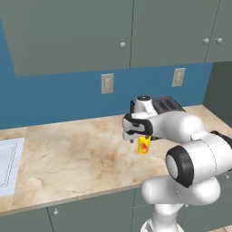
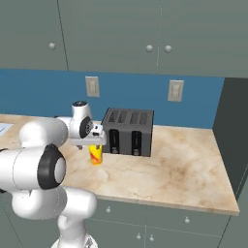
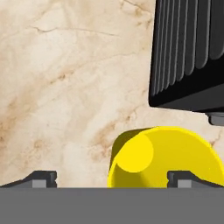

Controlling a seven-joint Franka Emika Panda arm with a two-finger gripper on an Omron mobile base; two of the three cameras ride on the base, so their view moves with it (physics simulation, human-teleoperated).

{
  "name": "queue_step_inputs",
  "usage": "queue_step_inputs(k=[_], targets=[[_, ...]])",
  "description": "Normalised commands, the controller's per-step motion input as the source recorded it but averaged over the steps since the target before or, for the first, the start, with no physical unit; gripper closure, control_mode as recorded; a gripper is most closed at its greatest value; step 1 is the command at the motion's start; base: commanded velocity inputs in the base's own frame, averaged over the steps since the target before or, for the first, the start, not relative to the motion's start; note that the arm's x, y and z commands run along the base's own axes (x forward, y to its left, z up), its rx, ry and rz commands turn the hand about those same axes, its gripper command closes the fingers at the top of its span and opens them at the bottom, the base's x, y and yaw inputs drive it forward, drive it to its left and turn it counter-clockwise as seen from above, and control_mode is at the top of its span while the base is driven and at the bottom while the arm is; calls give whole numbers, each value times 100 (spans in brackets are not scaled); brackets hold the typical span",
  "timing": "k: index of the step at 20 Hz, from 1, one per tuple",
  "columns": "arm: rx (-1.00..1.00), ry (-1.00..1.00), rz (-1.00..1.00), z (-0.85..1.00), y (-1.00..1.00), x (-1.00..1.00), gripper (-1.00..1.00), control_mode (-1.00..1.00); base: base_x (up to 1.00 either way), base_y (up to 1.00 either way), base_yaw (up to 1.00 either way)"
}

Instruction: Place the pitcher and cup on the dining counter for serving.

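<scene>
The yellow cup [image 1: 143, 146] [image 2: 96, 155] with a red mark stands upright on a beige marble wall counter [image 1: 77, 154], just in front of a black toaster. My gripper [image 1: 142, 137] [image 2: 95, 144] hangs right above it, pointing down, open and holding nothing. In the hand view I look down into the cup [image 3: 164, 157]. It sits off-centre under the gripper [image 3: 113, 179]: the right fingertip [image 3: 186, 178] is over its open mouth and the left fingertip [image 3: 41, 178] is over bare counter. The pitcher and the dining counter are out of view.
The black toaster [image 1: 167, 105] [image 2: 128, 131] [image 3: 188, 52] stands close behind the cup, against the blue wall. A white sink edge [image 1: 7, 165] shows at the counter's far left. Grey-green cabinets hang overhead. The counter ends at a dark panel [image 2: 232, 140] on the right.
</scene>
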Motion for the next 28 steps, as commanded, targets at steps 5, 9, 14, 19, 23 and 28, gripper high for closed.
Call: queue_step_inputs(k=[5, 9, 14, 19, 23, 28], targets=[[0, 0, 0, -24, 0, 0, -100, -100, 0, 0, 0], [0, 0, 0, -18, 0, 0, -100, -100, 0, 0, 0], [-1, 0, 0, -18, 2, 0, 100, -100, 0, 0, 0], [0, 0, 0, 0, 0, 0, 100, -100, 0, 0, 0], [0, 0, 0, 0, 0, 0, 100, -100, 0, 0, 0], [0, 0, 0, 2, 0, -4, 100, -100, 0, 0, 0]])
